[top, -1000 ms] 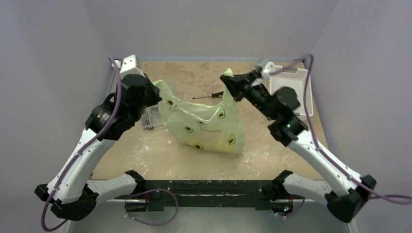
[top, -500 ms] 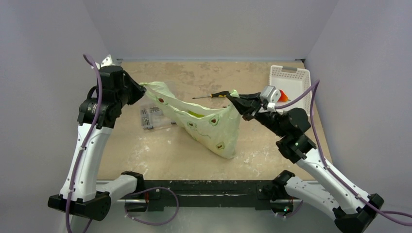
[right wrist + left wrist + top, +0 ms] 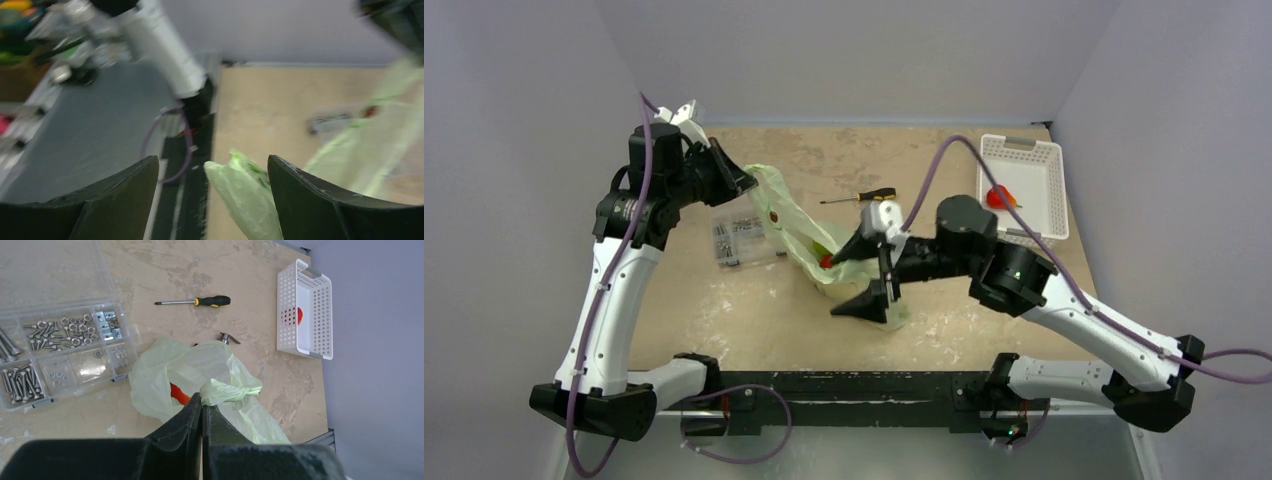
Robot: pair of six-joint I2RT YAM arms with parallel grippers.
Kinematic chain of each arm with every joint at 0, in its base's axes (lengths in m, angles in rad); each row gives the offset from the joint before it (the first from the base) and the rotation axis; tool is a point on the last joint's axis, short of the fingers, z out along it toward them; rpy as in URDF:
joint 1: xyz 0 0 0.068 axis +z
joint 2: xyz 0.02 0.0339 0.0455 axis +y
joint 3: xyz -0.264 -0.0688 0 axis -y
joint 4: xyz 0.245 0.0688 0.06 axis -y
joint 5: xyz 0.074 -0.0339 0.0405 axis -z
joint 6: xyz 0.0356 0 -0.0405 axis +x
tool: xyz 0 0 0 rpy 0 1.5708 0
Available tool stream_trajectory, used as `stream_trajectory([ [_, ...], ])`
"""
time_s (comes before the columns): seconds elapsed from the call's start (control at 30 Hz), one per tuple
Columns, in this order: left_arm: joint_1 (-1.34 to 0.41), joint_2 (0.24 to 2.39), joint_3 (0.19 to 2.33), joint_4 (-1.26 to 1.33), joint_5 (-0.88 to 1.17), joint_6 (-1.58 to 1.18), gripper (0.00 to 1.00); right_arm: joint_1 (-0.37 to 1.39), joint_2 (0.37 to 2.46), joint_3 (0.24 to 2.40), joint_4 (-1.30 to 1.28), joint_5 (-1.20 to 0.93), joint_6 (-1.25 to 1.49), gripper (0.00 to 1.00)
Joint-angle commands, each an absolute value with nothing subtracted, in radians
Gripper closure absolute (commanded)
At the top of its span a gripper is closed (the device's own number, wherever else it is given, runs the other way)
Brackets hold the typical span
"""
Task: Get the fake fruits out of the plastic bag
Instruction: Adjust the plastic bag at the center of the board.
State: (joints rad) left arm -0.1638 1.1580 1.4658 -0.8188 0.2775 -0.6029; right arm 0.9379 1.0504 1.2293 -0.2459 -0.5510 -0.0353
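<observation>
The pale yellow-green plastic bag [image 3: 786, 218] slumps on the table from back left down to the front middle. My left gripper [image 3: 742, 180] is shut on its bunched handle [image 3: 227, 389] and holds that end up. A red fruit [image 3: 179, 394] shows inside the bag's mouth, also seen from above as a red spot [image 3: 826, 261]. My right gripper [image 3: 832, 288] is open at the bag's near end. In the blurred right wrist view a fold of the bag [image 3: 247, 197] lies between the spread fingers and touches the right-hand one. Another red fruit [image 3: 999, 197] lies in the white basket [image 3: 1052, 190].
A yellow-and-black screwdriver [image 3: 860, 197] lies behind the bag. A clear parts box [image 3: 736, 240] with screws and nuts sits left of the bag, under my left arm. The white basket stands at the back right corner. A small metal piece [image 3: 228, 337] lies by the bag.
My right gripper has let go of the bag, opened, and swung down and left to the bag's near end. The bag has sagged to the table. My left gripper still holds the handle.
</observation>
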Motion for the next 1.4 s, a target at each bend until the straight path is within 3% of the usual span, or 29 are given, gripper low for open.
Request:
stream_trajectory([
  [0.0, -0.161, 1.132, 1.489, -0.789, 0.299, -0.553, 1.0, 1.069, 1.125, 1.3, -0.61, -0.746, -0.105, 0.25],
  [0.07, -0.161, 1.135, 1.5, -0.796, 0.286, -0.546, 1.0, 1.076, 1.161, 1.296, -0.663, -0.729, -0.113, 0.37],
  [0.17, -0.161, 1.14, 1.509, -0.797, 0.282, -0.535, 1.0, 1.077, 1.192, 1.278, -0.703, -0.686, -0.116, 0.4],
  [0.3, -0.161, 1.15, 1.521, -0.807, 0.279, -0.517, 1.0, 1.075, 1.163, 1.323, -0.666, -0.531, -0.07, 0.29],
  [0.43, -0.161, 1.155, 1.529, -0.817, 0.269, -0.496, 1.0, 1.07, 1.08, 1.363, -0.437, -0.347, 0.145, 0.04],
  [0.5, -0.161, 1.156, 1.532, -0.825, 0.26, -0.488, 1.0, 1.063, 1.098, 1.431, -0.405, -0.241, 0.217, 0.01],
  [0.7, -0.16, 1.15, 1.532, -0.829, 0.271, -0.497, 1.0, 0.94, 1.333, 1.747, -0.597, 0.043, 0.234, 0.01],
  [0.9, -0.161, 1.147, 1.531, -0.833, 0.275, -0.497, 1.0, 0.853, 1.613, 1.987, -0.746, 0.076, 0.064, 0.01],
  [1.03, -0.162, 1.149, 1.533, -0.835, 0.283, -0.495, 1.0, 0.857, 1.828, 2.177, -0.951, -0.035, -0.035, 0.03],
  [1.27, -0.162, 1.15, 1.531, -0.839, 0.299, -0.481, 1.0, 0.877, 1.803, 1.974, -0.871, -0.059, -0.039, 0.09],
  [1.37, -0.161, 1.151, 1.533, -0.84, 0.305, -0.476, 1.0, 0.89, 1.8, 1.914, -0.838, -0.003, -0.025, 0.19],
])
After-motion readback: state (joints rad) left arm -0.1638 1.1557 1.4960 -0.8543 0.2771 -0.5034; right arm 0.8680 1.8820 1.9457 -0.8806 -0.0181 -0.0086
